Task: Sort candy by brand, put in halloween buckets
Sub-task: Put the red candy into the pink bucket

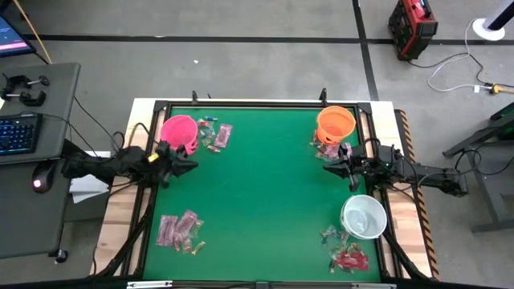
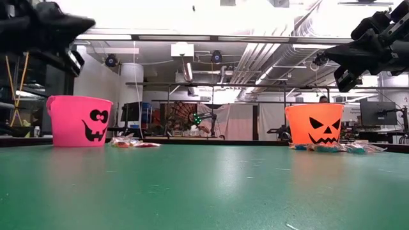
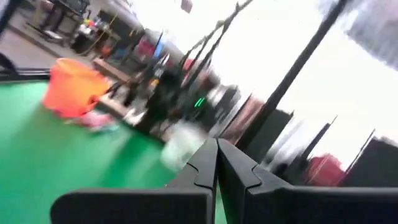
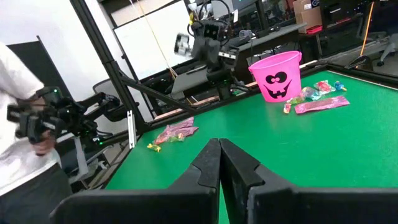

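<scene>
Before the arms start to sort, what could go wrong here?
1. Candy lies right beside the pink bucket; the shut left gripper, close by, could tip this bucket when reaching in.
2. The right gripper, also shut, hangs between the orange bucket and the white bucket; a wide swing might knock either.
3. The wrappers by the white bucket overlap, so one grasp may lift several.

No readable text or labels.
</scene>
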{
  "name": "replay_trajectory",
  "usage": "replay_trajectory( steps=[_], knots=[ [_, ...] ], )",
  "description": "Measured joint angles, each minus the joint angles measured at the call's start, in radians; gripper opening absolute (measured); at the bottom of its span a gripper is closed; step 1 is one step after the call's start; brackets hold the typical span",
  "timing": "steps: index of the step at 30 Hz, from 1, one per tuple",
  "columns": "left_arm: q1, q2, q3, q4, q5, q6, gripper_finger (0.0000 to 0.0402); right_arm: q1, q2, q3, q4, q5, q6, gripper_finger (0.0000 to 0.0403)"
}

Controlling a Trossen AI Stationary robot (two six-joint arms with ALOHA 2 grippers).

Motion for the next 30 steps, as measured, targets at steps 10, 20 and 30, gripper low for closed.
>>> replay_trajectory(
  steps=[10,20,30],
  knots=[
    [-0.013,0.361,0.135,0.219,-0.149,-0.089,0.0001,0.0,0.0,0.0,0.0,0.0,0.0,0.0],
    [-0.191,1.092,0.901,-0.861,0.164,-0.098,0.0,0.0,0.0,0.0,0.0,0.0,0.0,0.0],
    [-0.506,1.257,0.895,-1.164,0.117,-0.494,0.0017,0.0,0.0,0.0,0.0,0.0,0.0,0.0]
  ],
)
